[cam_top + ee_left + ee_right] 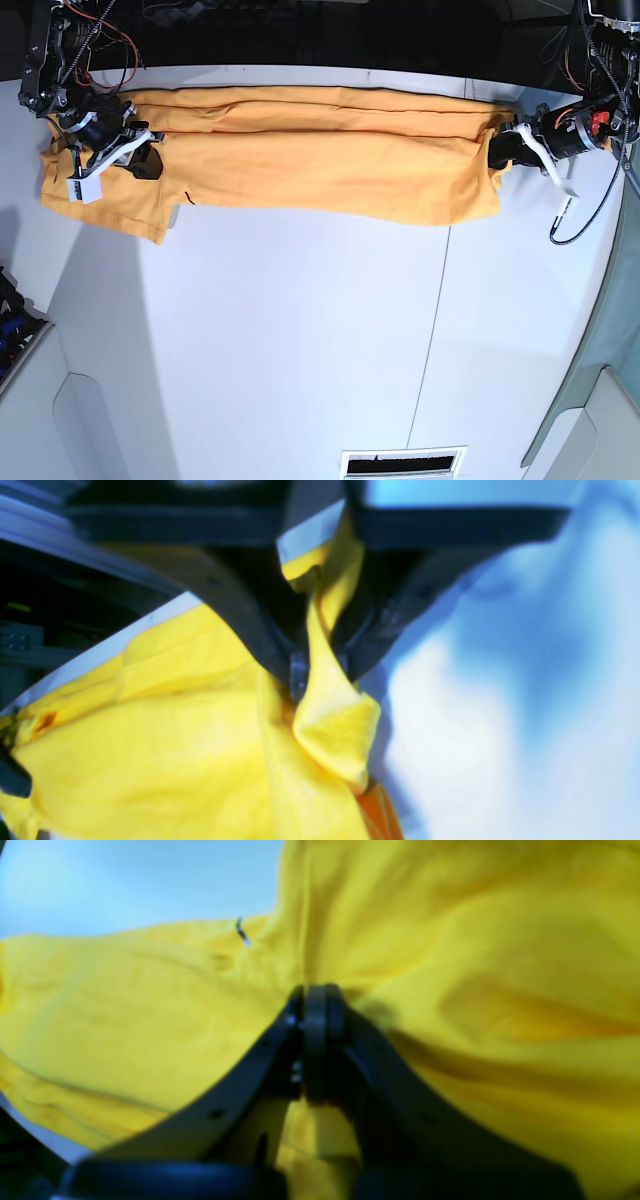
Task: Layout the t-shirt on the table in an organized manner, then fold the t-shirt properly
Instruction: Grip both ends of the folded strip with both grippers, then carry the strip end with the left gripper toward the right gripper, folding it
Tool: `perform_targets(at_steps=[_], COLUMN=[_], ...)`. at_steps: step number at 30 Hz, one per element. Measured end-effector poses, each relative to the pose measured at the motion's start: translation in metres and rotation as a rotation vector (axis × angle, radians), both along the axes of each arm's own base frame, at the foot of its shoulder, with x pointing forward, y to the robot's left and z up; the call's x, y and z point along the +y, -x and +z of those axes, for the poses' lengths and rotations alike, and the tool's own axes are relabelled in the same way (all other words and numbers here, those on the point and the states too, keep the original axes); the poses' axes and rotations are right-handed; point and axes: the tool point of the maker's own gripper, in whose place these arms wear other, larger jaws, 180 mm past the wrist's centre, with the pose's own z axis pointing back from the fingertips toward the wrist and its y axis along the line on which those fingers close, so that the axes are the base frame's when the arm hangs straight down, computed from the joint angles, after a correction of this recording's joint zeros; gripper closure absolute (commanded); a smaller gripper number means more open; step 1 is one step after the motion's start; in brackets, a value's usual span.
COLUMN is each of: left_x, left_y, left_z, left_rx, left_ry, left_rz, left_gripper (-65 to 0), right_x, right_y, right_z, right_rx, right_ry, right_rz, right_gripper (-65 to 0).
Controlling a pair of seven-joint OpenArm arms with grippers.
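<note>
While the t-shirt is stretched as a long horizontal band across the upper part of the base view, it is seen held partly off the white worktop by the two grippers, folded lengthwise, with a crease line running along its upper portion. Its lower edge is uneven: a flap hangs lower at the left of the frame, and a rounded corner sits at the right, just right of the thin dark seam line that runs down the worktop.

The right gripper is recorded at the upper left of the base view, pinching the left end of the garment. From the right wrist view the jaws are seen pressed together with yellow cloth bunched around the tips; folds radiate from that point, so the cloth is taken as pinched. A short dark mark is visible on the fabric in the upper middle of that view; what it is cannot be told.

The left gripper is recorded at the upper right of the base view, at the right end of the garment. From the left wrist view the jaws are seen narrowed onto a twisted strip of yellow cloth, which passes between them and hangs out below as a small folded lobe. This view is blurred; bare worktop fills its right half
</note>
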Motion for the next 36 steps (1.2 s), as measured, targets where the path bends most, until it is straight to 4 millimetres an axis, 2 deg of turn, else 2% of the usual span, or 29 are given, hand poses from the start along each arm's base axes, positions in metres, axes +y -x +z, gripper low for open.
perform_targets(at_steps=[4,9,15,19,21,25,27,30,34,36], left_x=[0.005,0.028,0.059,0.064,0.047,-0.008,-0.038,-0.090,-0.139,-0.162], left_y=[-0.006,-0.023,-0.027,-0.030,-0.034,-0.049,-0.047,-0.034,-0.018,-0.013], left_z=[0.003,0.020,0.033,0.049,0.065,0.118,0.133,0.131,0.100,0.091], left_rx=[-0.022,-0.062,-0.067,-0.080,-0.106,-0.285,-0.342,-0.351,-0.315,-0.324], left_ry=[-0.016,-0.068,-0.153,-0.202,-0.160,-0.051,-0.024,0.064,0.064,0.075], left_rz=[0.003,-0.006,-0.027,-0.077,-0.118,-0.216,-0.278,-0.365,-0.453,-0.479], left_gripper=[0.0,0.0,0.0,0.0,0.0,0.0,0.0,0.0,0.0,0.0], right_x=[0.005,0.003,-0.012,-0.022,-0.023,-0.024,-0.030,-0.045,-0.077,-0.092], right_y=[-0.004,-0.011,-0.022,-0.024,-0.023,-0.022,-0.021,-0.020,-0.016,-0.013], right_z=[0.006,0.019,0.040,0.045,0.044,0.044,0.043,0.045,0.051,0.055], right_rx=[-0.022,-0.063,-0.130,-0.147,-0.143,-0.140,-0.135,-0.144,-0.158,-0.157], right_ry=[-0.059,-0.120,-0.104,-0.093,-0.092,-0.088,-0.071,-0.061,-0.035,-0.029], right_rz=[-0.022,-0.064,-0.097,-0.122,-0.123,-0.124,-0.132,-0.176,-0.255,-0.283], right_gripper=[0.0,0.0,0.0,0.0,0.0,0.0,0.0,0.0,0.0,0.0])
